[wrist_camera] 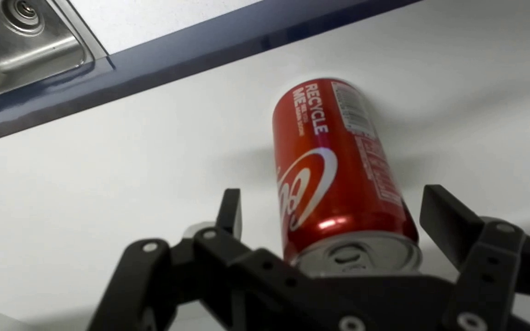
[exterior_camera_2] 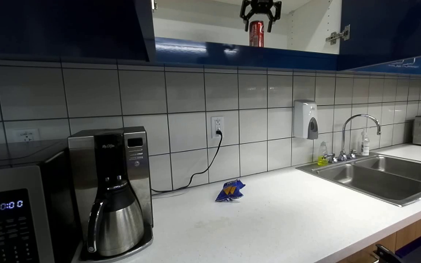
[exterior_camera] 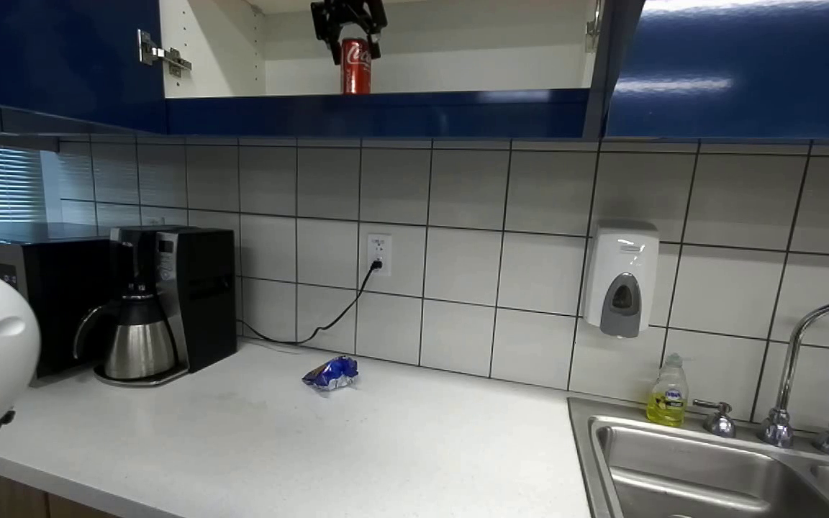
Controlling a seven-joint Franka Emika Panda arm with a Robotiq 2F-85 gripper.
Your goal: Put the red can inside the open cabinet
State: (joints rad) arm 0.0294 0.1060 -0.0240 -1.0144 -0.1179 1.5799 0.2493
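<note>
The red can [exterior_camera: 356,75] stands upright on the floor of the open cabinet [exterior_camera: 472,68], close to its front edge, in both exterior views [exterior_camera_2: 257,38]. My gripper [exterior_camera_2: 258,29] reaches down over the can, with a finger on each side of its upper part. In the wrist view the gripper [wrist_camera: 332,195] is open, with a gap between each finger and the can [wrist_camera: 334,161]. The can's silver top faces the gripper and is partly hidden by it. The can's base is hidden by the cabinet's blue front edge in the exterior views.
The blue lower edge [exterior_camera: 386,114] of the cabinet runs in front of the can. A hinged blue door [exterior_camera_2: 389,33] stands open at the cabinet's side. Below are the counter [exterior_camera: 386,446], a coffee maker [exterior_camera: 206,295], a blue wrapper [exterior_camera: 332,373] and a sink [exterior_camera: 695,460].
</note>
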